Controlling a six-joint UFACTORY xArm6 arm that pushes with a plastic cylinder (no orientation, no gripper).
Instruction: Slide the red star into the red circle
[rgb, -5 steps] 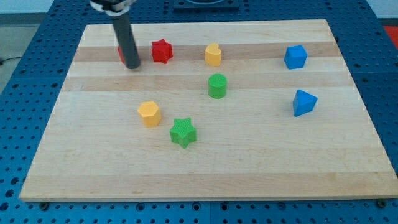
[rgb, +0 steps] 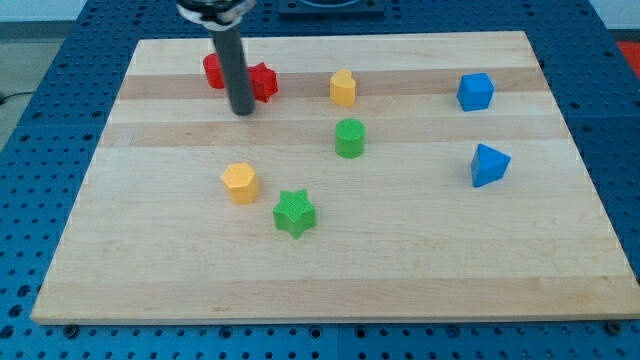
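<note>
Shifted rightward, my tip (rgb: 243, 111) between red circle (rgb: 214, 70) and red star (rgb: 264, 81), no gripper visible.

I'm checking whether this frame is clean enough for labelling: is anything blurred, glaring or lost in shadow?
Camera view: lighting is even and soft, with no strong glare on the board. Blocks cast only faint shadows, and edges look sharp, e.g. the green star. The rod hides part of the red circle and red star; my tip shows clearly, just below them.
</note>
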